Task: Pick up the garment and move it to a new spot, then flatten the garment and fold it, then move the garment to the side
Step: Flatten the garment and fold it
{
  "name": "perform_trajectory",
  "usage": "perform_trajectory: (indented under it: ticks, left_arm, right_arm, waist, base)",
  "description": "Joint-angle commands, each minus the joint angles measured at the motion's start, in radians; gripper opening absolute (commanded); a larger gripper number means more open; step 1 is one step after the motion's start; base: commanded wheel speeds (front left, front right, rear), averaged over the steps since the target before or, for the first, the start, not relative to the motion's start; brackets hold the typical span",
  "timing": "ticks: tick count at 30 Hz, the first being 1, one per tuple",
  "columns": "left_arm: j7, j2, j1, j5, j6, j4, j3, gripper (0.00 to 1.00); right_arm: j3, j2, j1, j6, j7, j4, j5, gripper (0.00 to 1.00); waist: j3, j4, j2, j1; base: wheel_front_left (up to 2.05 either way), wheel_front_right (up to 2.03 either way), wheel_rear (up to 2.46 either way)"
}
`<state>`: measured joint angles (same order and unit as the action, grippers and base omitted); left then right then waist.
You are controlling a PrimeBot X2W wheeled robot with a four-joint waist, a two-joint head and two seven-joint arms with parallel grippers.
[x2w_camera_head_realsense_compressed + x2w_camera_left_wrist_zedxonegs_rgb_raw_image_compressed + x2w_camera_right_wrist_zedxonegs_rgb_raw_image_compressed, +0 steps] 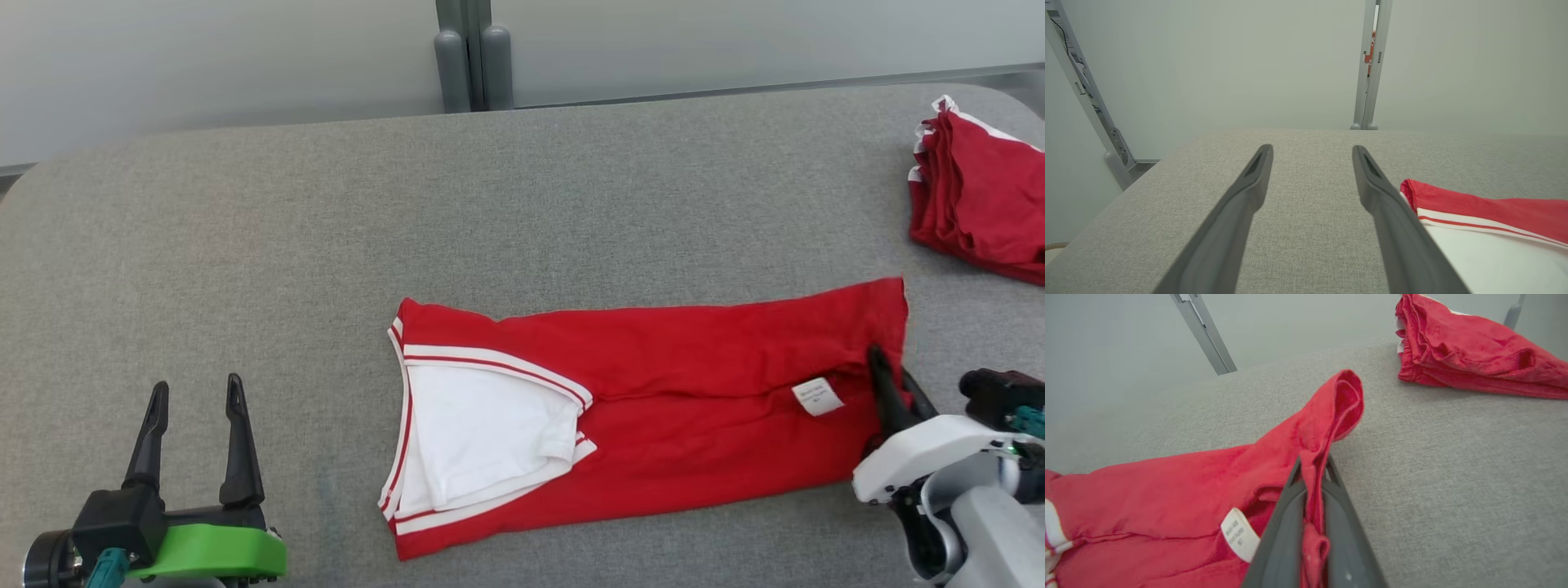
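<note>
On a grey cloth-covered table [245,245], a red garment [669,392] lies folded into a long band across the middle, its white panel [482,433] and red-and-white striped trim turned toward the robot's left. At the band's opposite end, the right gripper [888,369] is clamped on the hem. Both dark fingers press together with a ridge of red fabric pinched between them, and in the right wrist view the ridge is raised slightly off the table. A small white label [817,397] sits just beside the fingers. The left gripper [198,384] hovers over the table's front left, not touching the garment, its fingers spread wide with nothing between them. A stack of folded red clothes [980,196] rests at the far right edge, apart from the garment.
</note>
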<state>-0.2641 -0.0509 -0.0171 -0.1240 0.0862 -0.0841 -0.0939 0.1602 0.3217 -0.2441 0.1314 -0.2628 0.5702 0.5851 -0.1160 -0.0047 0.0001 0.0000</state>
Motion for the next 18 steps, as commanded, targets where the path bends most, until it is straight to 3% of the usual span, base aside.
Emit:
perform_trajectory:
  ticks: [1, 11, 18]
  left_arm:
    - [0.000, 0.000, -0.020, -0.009, -0.005, -0.003, 0.000, 1.00]
    - [0.000, -0.001, -0.021, -0.008, -0.004, -0.008, 0.008, 1.00]
    - [0.000, -0.001, -0.012, -0.018, -0.006, -0.022, 0.022, 1.00]
  right_arm:
    - [0.027, -0.016, 0.009, -0.002, -0.002, -0.021, -0.012, 0.00]
    - [0.212, -0.100, -0.041, -0.002, 0.040, -0.138, -0.018, 0.00]
    - [0.343, -0.181, -0.099, -0.002, 0.068, -0.148, -0.005, 0.00]
  waist:
    - [0.006, -0.003, -0.0001, 0.0000]
    - [0.015, 0.015, -0.0001, 0.0000]
    - [0.014, 0.062, -0.0001, 0.0000]
  base:
    - [0.00, 0.00, 0.00]
    - [0.00, 0.00, 0.00]
    - [0.00, 0.00, 0.00]
